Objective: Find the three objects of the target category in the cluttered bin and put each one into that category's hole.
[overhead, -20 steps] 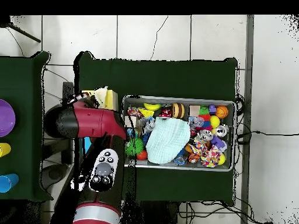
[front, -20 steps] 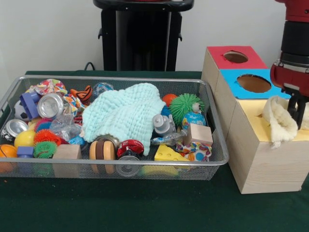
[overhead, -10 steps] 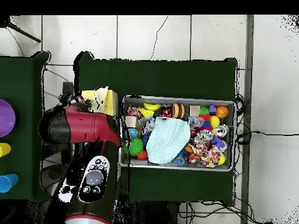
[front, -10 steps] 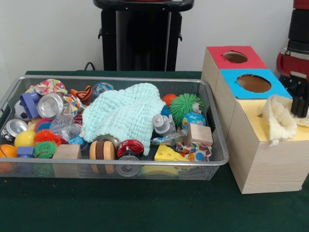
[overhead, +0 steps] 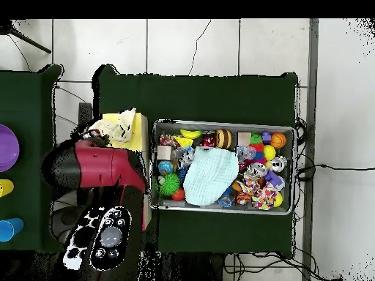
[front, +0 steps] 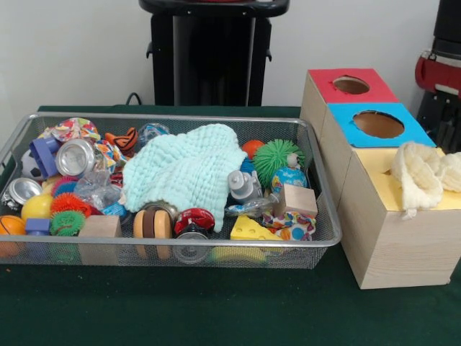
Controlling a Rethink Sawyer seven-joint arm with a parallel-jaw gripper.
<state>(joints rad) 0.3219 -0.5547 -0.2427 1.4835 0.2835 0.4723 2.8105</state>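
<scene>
A cream fleecy cloth (front: 421, 173) lies bunched on the yellow top of the nearest wooden box (front: 382, 184), over its hole; from above the cream cloth (overhead: 121, 126) shows on the yellow box (overhead: 135, 135). My gripper (front: 448, 137) is at the right edge, just above and behind the cloth and apart from it. Its lower end is hidden by the cloth and the picture's edge. A pale blue waffle cloth (front: 187, 173) is draped over the toys in the wire bin (front: 166, 249). In the overhead view the red arm (overhead: 102, 168) hides the gripper.
The blue-topped box (front: 378, 124) and the red-topped box (front: 351, 85) stand behind the yellow one, their holes uncovered. The bin holds balls, wooden blocks, tin cans, a cheese wedge (front: 248, 229) and a green spiky ball (front: 277, 158). A black pedestal (front: 212, 54) stands behind the bin.
The gripper has risen off the cream cloth and drawn back towards the right edge. The cloth stays on the yellow box, lying much as before.
</scene>
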